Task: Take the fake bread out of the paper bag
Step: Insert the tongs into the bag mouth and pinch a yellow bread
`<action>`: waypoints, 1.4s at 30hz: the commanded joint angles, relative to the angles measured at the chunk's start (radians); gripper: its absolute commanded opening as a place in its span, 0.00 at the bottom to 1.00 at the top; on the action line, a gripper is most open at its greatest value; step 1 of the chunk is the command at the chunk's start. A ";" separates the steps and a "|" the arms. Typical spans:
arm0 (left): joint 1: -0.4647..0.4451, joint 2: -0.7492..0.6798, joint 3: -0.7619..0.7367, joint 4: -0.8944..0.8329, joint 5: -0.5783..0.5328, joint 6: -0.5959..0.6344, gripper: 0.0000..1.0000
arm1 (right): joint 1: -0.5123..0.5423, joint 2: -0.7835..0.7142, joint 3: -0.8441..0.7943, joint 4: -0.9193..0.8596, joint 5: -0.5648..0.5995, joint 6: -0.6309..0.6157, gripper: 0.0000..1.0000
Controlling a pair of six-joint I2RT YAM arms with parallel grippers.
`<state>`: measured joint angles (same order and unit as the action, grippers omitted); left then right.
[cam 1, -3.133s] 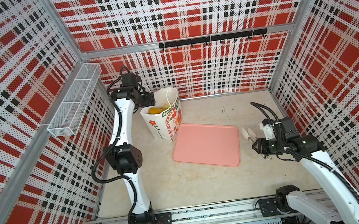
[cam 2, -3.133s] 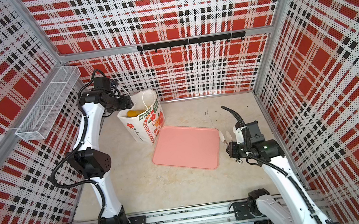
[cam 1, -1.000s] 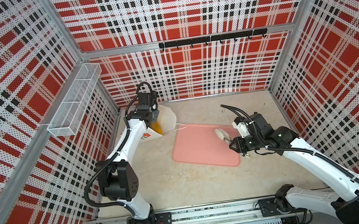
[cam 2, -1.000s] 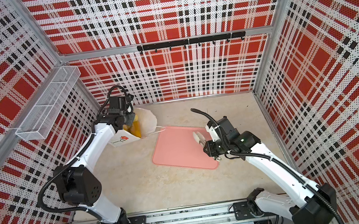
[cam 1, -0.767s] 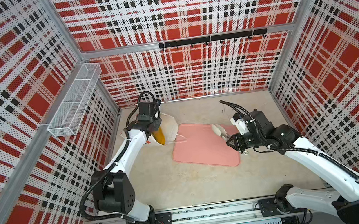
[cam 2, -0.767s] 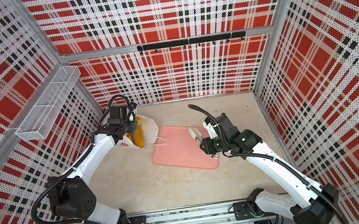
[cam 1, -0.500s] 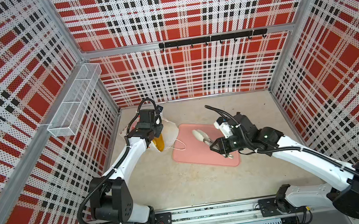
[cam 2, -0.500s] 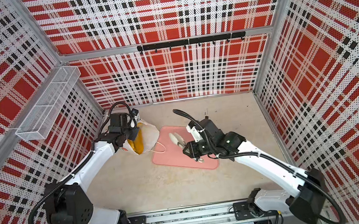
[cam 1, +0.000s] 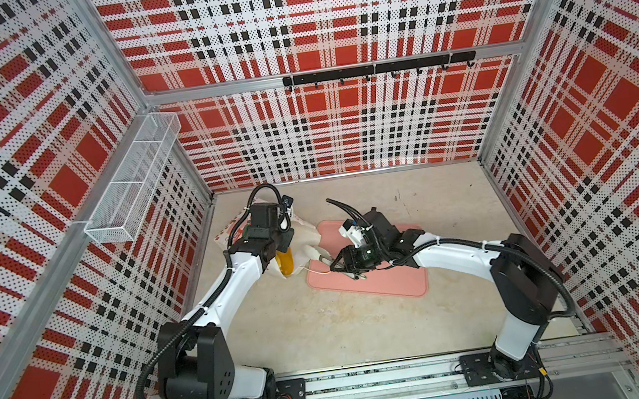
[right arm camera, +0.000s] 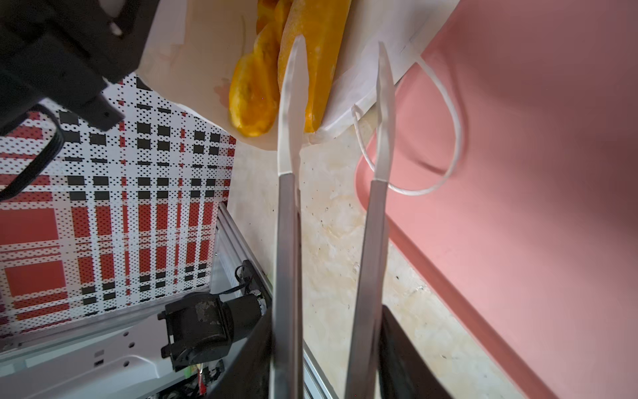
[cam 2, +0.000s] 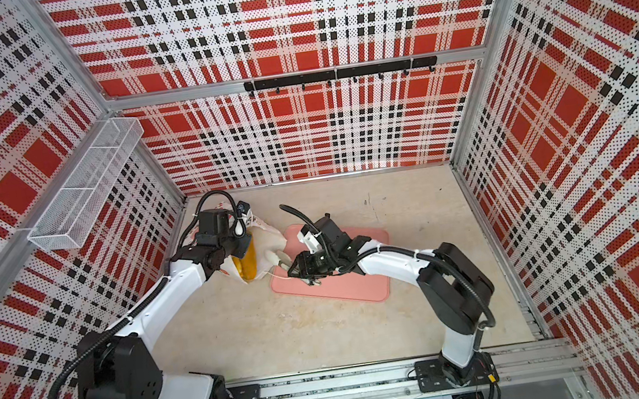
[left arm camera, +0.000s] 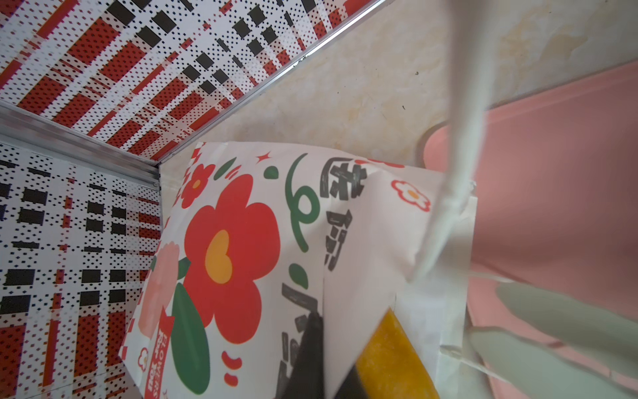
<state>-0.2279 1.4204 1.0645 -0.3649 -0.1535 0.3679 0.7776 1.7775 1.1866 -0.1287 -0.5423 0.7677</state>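
Observation:
The paper bag lies tipped over at the back left, its mouth facing the pink tray. Its flowered side fills the left wrist view. My left gripper is shut on the bag's wall near the mouth. Golden-yellow fake bread shows inside the mouth. My right gripper is shut on long metal tongs. Their white tips stand apart at the bag's mouth, one in front of a long loaf, with nothing between them.
The flat pink tray lies under my right arm. One white cord handle of the bag rests on the tray's corner. A wire basket hangs on the left wall, and a black hook rail runs along the back wall.
The left arm has tipped the bag further over and drawn it forward. The right arm has swept left across the tray to the bag's mouth.

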 commanded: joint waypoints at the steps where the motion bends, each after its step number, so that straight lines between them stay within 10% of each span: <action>1: 0.001 -0.036 -0.006 0.033 0.046 -0.030 0.00 | 0.001 0.036 0.064 0.168 -0.068 0.047 0.46; 29: 0.040 -0.068 -0.028 0.052 0.141 -0.099 0.00 | 0.049 0.265 0.264 0.060 -0.113 0.081 0.54; 42: 0.030 -0.069 -0.018 0.035 0.154 -0.113 0.00 | 0.049 0.217 0.308 -0.039 -0.096 0.027 0.23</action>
<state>-0.1913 1.3865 1.0412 -0.3450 -0.0315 0.2771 0.8234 2.0396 1.4624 -0.1608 -0.6418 0.8314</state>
